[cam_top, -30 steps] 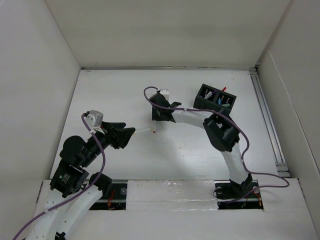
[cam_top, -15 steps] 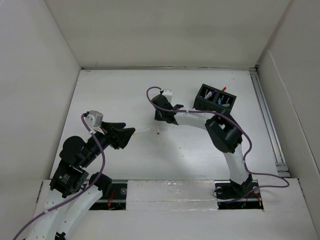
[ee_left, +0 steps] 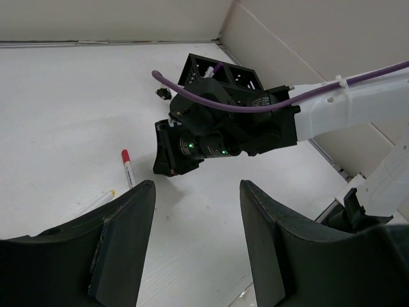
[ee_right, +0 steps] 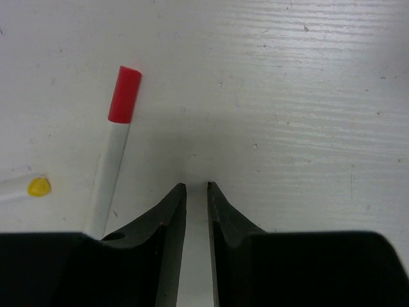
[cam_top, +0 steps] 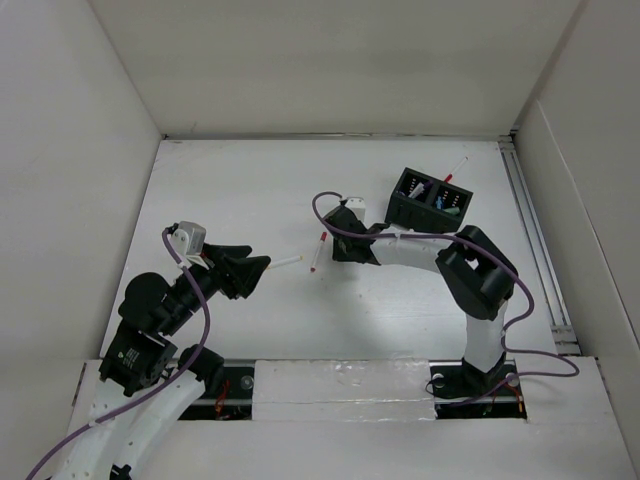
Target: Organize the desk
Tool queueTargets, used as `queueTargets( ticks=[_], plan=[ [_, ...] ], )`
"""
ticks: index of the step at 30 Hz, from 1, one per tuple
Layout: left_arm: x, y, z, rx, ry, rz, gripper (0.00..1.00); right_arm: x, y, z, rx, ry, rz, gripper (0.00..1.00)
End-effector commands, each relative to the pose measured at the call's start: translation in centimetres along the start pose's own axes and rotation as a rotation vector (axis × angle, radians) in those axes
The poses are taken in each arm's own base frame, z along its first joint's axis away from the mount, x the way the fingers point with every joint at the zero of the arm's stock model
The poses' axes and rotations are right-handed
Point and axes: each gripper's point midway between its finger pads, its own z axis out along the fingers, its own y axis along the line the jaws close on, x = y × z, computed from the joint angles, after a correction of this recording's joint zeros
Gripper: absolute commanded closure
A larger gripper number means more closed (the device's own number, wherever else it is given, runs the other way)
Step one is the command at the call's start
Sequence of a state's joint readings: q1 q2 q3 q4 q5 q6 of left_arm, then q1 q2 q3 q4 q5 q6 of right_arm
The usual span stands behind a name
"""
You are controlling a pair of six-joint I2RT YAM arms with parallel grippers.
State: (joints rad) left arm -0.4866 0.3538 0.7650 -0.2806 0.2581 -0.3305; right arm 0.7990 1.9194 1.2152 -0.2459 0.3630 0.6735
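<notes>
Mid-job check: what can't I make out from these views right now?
- Organizer contents: top view, too small to identify.
- Red-capped pen, lower end: right wrist view, hidden behind the right gripper.
- Yellow-tipped pen: right wrist view, cut off by the left edge.
- Small dark object beside the organizer: left wrist view, too small to name.
</notes>
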Motion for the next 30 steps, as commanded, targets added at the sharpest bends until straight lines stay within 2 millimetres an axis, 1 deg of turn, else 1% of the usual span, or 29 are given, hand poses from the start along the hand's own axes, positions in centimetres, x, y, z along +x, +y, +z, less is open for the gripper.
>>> queueTargets(
  ticks=[1,2,4,5,7,10,11,12,14,15,17,18,19,20,22,23,25,26,29,30],
  plan=[
    [-0.8,-0.4,0.0,0.026,-0.036,0.020,0.48,-0.2,0.3,-1.0,-0.024,0.014,-0.003,0.74],
    [-0.9,-0.5,-0.1,0.030,-0.042,0.022,0.48,-0.8,1.0,-1.4,-0.048,0.009,0.002,0.74],
    [-0.9,-0.5,0.0,0.028,-0.042,0.021,0.48,-1.5,1.6,-1.7,-0.064,-0.003,0.012,0.71],
    [-0.9,-0.5,0.0,0.029,-0.040,0.019,0.48,-2.4,2.2,-2.1,-0.078,-0.020,0.023,0.70],
    [-0.8,-0.5,0.0,0.028,-0.038,0.020,0.48,-3.5,3.1,-2.5,-0.105,-0.039,0.040,0.70],
    [-0.9,-0.5,-0.1,0.026,-0.046,0.022,0.48,-5.2,4.2,-2.9,-0.131,-0.077,0.072,0.67],
    [-1.0,-0.5,-0.1,0.026,-0.045,0.020,0.48,-5.4,4.5,-2.9,-0.137,-0.083,0.081,0.66],
    [-0.9,-0.5,-0.1,0.029,-0.043,0.020,0.48,-5.5,5.2,-3.0,-0.154,-0.087,0.081,0.65],
    [-1.0,-0.5,-0.1,0.026,-0.045,0.020,0.48,-5.3,6.0,-2.7,-0.163,-0.086,0.075,0.62],
    [-0.9,-0.5,-0.1,0.026,-0.045,0.020,0.48,-5.5,6.0,-2.3,-0.154,-0.094,0.079,0.60],
    [-0.8,-0.5,0.0,0.030,-0.038,0.021,0.48,-5.0,6.4,-1.1,-0.146,-0.080,0.077,0.57],
    [-0.8,-0.5,0.0,0.029,-0.036,0.020,0.48,-4.8,6.4,-0.7,-0.141,-0.072,0.076,0.57],
    [-0.9,-0.6,-0.1,0.030,-0.042,0.022,0.48,-5.0,6.7,-0.3,-0.135,-0.074,0.081,0.57],
    [-1.0,-0.5,-0.1,0.026,-0.045,0.020,0.48,-4.3,6.5,0.6,-0.117,-0.058,0.076,0.57],
    [-0.9,-0.4,-0.1,0.025,-0.041,0.019,0.48,-4.0,6.3,1.3,-0.098,-0.057,0.078,0.57],
    [-0.9,-0.5,-0.1,0.028,-0.042,0.021,0.48,-3.7,6.1,1.8,-0.087,-0.054,0.078,0.59],
    [-0.9,-0.5,-0.1,0.026,-0.044,0.020,0.48,-3.6,5.3,2.1,-0.047,-0.064,0.071,0.65],
    [-0.9,-0.5,-0.1,0.026,-0.044,0.020,0.48,-3.0,5.2,2.2,-0.033,-0.061,0.060,0.71],
    [-0.8,-0.5,-0.1,0.030,-0.039,0.021,0.48,-2.7,4.3,1.7,-0.019,-0.060,0.047,0.85],
    [-1.0,-0.6,-0.1,0.030,-0.046,0.022,0.48,-2.1,3.5,1.4,-0.007,-0.056,0.044,0.87]
  ],
)
